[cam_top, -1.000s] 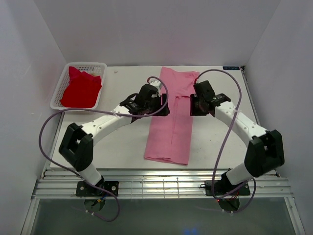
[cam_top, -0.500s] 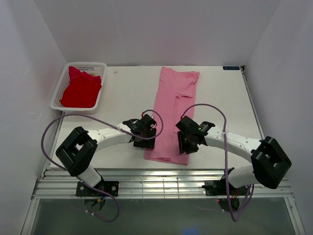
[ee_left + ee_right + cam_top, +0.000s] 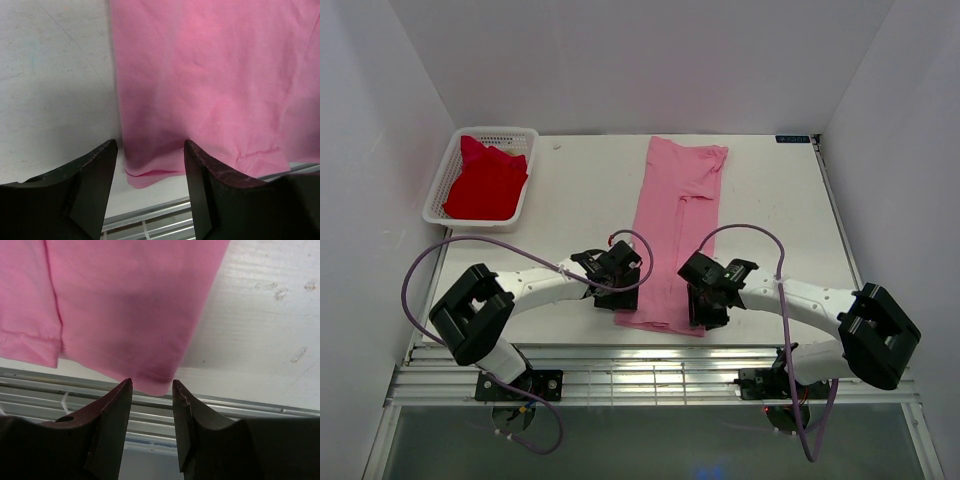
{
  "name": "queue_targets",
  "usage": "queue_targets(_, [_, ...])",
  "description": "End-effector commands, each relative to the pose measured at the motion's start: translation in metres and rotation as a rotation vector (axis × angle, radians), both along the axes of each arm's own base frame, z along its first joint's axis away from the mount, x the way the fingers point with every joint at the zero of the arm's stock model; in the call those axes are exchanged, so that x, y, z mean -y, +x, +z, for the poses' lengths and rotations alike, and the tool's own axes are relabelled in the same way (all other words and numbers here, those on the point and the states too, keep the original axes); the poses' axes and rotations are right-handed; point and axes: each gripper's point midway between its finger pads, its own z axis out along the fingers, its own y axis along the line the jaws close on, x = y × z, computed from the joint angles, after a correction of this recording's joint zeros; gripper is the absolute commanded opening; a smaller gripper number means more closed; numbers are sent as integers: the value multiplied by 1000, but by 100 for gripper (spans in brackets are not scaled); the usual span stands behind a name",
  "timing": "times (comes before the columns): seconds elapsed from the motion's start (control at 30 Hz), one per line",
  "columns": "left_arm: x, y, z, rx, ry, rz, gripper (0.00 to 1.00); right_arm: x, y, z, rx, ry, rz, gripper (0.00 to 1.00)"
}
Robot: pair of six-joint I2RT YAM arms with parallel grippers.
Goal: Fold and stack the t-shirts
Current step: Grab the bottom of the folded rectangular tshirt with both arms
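Low, both hands (image 3: 150,147) (image 3: 151,384) astride pink tee (image 3: 675,220)

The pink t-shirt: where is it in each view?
Top external: the pink t-shirt lies as a long strip down the picture's centre.
Left wrist: upper right, its near-left corner just below centre.
Right wrist: upper left, its near-right corner just below centre.
Shared landmark: the ribbed metal rail beside the shirt's near hem.

Pink t-shirt (image 3: 210,75) cut off at top edge, both wrist views
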Motion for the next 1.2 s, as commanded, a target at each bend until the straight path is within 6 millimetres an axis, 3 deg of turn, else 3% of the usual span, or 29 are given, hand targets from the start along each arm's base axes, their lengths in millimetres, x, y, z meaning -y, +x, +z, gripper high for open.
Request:
queue_targets(0.0, [-11, -34, -12, -110, 36, -12, 67, 13, -8, -2, -13, -38, -52, 45])
queue_targets(0.43, [-18, -46, -18, -136, 71, 12, 64, 9, -10, -19, -15, -9, -29, 46])
queue_targets(0.63, [-19, -44, -19, -133, 90, 25, 56, 0, -8, -21, -12, 31, 6, 47])
queue_targets(0.7, [-20, -44, -19, -134, 95, 26, 50, 1, -10, -25, -23, 21, 19, 39])
queue_targets(0.73, [-21, -44, -19, -129, 96, 28, 47, 1, -10, -26, -26, 16, 20, 30])
queue_targets(0.77, [-21, -44, -19, -128, 97, 29, 43, 3, -10, -27, -25, 8, 20, 10])
queue_targets(0.97, [-26, -51, -23, -137, 114, 11, 8, 14, -14, -17, -21, -18, 3, 8])
queue_targets(1.17, [-12, -57, -11, -142, 68, -30, 2, 19, -18, -4, -23, -25, 13, 8])
